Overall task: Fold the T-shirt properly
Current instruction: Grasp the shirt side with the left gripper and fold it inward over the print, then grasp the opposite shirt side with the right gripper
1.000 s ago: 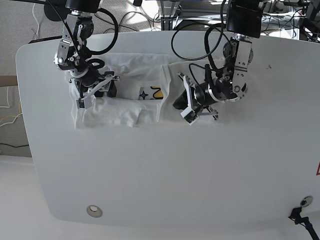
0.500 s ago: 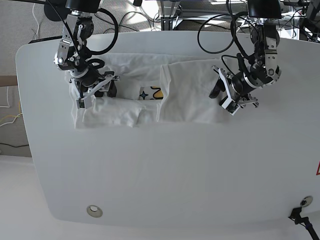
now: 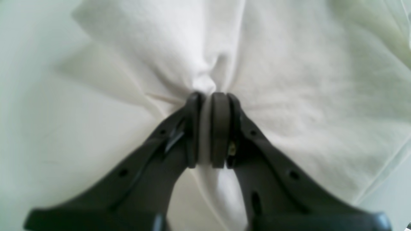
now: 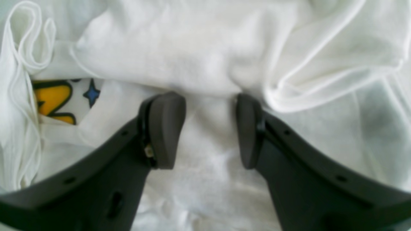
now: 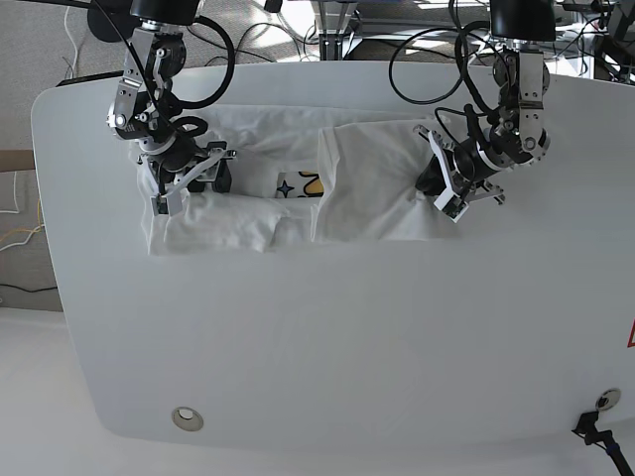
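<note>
Under both sets of jaws lies a broad white rounded-corner tabletop (image 5: 327, 337), with dark cables and equipment legs crowding the floor behind it. The white short-sleeved cotton T-shirt (image 5: 367, 183) sits partly folded across the far half of the table, spanning the stretch between the two grippers. The left gripper (image 3: 210, 128) is clenched on a gathered pinch of the shirt's fabric, which bunches into radiating creases just ahead of its tips. The right gripper (image 4: 208, 128) stands with its jaws parted, cloth spread flat between the fingers (image 4: 165, 128) and a rolled hem just beyond them. To one side of those parted jaws a blue star and yellow lettering peek out from under a fold. The near half of the tabletop is bare, and a round metal grommet (image 5: 187, 418) is set near its front edge. Most of the print is covered by folded cloth, and both wrist views are soft and out of focus.
</note>
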